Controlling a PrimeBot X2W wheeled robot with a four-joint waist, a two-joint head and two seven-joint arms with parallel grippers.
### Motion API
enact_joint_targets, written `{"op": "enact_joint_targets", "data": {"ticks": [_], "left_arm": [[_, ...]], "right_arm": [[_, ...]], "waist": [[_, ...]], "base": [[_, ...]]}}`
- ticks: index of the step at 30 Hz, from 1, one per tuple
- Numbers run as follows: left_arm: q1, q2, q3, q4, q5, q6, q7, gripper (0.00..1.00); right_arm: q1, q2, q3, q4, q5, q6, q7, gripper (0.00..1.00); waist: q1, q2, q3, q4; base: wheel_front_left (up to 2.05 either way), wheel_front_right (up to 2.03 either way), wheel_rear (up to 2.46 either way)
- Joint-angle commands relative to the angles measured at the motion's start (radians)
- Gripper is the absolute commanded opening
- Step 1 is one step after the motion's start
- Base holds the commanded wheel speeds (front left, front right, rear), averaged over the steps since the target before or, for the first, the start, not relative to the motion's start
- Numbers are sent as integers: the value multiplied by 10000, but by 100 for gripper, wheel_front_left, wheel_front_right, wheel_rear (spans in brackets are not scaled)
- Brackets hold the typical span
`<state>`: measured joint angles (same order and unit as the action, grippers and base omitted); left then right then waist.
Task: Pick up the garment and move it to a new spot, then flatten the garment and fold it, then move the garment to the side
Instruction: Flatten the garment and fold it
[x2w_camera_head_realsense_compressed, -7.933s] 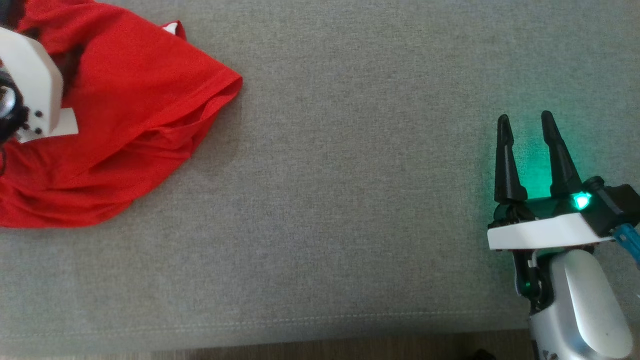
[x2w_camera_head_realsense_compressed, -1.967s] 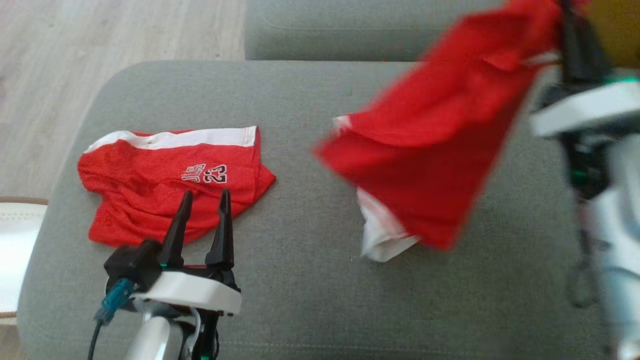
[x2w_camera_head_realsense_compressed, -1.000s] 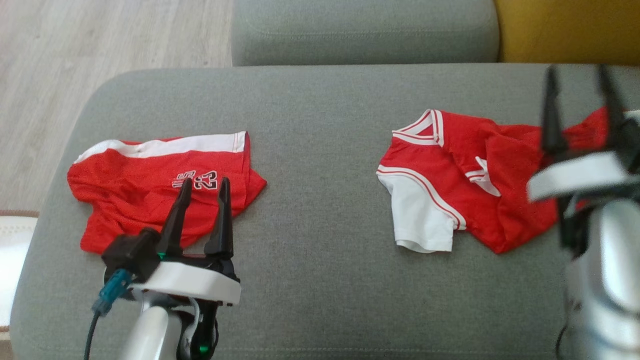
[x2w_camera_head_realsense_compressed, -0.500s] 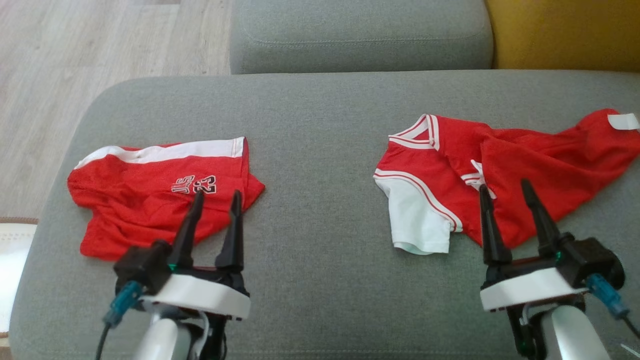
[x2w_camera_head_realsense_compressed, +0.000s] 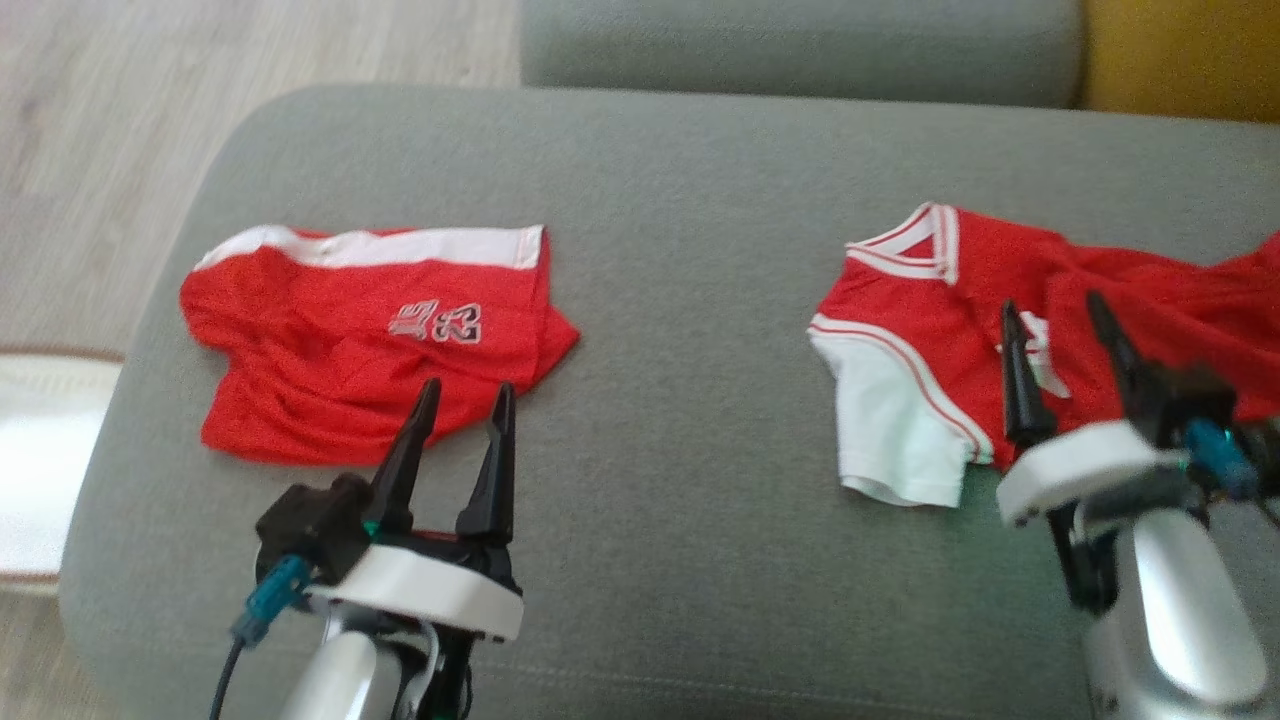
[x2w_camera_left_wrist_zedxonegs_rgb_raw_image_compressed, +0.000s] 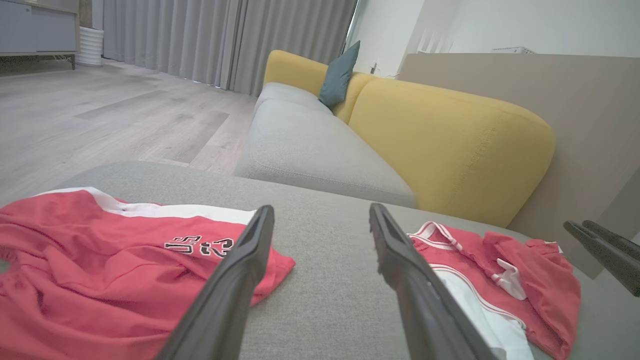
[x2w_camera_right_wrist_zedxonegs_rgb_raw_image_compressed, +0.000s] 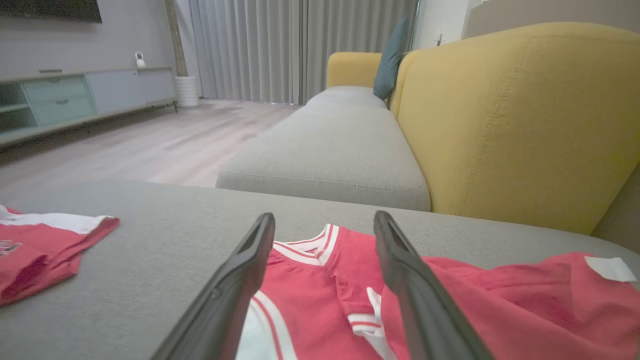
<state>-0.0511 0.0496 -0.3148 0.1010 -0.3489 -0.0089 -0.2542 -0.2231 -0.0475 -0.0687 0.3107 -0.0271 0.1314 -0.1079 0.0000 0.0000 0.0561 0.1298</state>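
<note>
The garment (x2w_camera_head_realsense_compressed: 900, 300), a red jersey with white sleeves and striped trim, lies crumpled on the right of the grey cushion (x2w_camera_head_realsense_compressed: 680, 250). It also shows in the left wrist view (x2w_camera_left_wrist_zedxonegs_rgb_raw_image_compressed: 525, 280) and the right wrist view (x2w_camera_right_wrist_zedxonegs_rgb_raw_image_compressed: 310, 285). My right gripper (x2w_camera_head_realsense_compressed: 1052, 301) is open and empty, its fingers above the garment's near part (x2w_camera_right_wrist_zedxonegs_rgb_raw_image_compressed: 325, 216). My left gripper (x2w_camera_head_realsense_compressed: 468, 388) is open and empty, just short of the red shorts (x2w_camera_head_realsense_compressed: 330, 370), with bare cushion between its fingers (x2w_camera_left_wrist_zedxonegs_rgb_raw_image_compressed: 321, 209).
The red shorts (x2w_camera_left_wrist_zedxonegs_rgb_raw_image_compressed: 100, 270) with a white band and printed number lie on the cushion's left. A second grey seat (x2w_camera_head_realsense_compressed: 800, 40) and a yellow backrest (x2w_camera_head_realsense_compressed: 1180, 50) lie beyond. Wooden floor (x2w_camera_head_realsense_compressed: 150, 100) is off the left edge, with a white object (x2w_camera_head_realsense_compressed: 40, 460) there.
The right gripper let the garment drop onto the cushion's right side, then drew back toward the near edge, open. The head view has widened a lot. The left gripper rose and moved across.
</note>
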Motion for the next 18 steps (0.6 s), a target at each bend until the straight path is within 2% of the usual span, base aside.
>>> {"op": "enact_joint_targets", "data": {"ticks": [1,9,18], "left_arm": [[-699,7,206,-272,-64,-30,-76,100],[-1105,7,-19,-204,-119,-88,-76,100],[-1378,7,-67,-268,-227,-86,-76,100]], "right_arm": [[-893,-29,39,95,-410,-7,230,100],[-2663,-28,-1625,2206,-2310,-7,1082,100],[-3826,-28,-2974,3774,-4119,-7,921,100]], "waist": [[0,0,451,438],[0,0,1184,1206],[0,0,1735,1629]], "base": [[0,0,0],[0,0,0],[0,0,0]]}}
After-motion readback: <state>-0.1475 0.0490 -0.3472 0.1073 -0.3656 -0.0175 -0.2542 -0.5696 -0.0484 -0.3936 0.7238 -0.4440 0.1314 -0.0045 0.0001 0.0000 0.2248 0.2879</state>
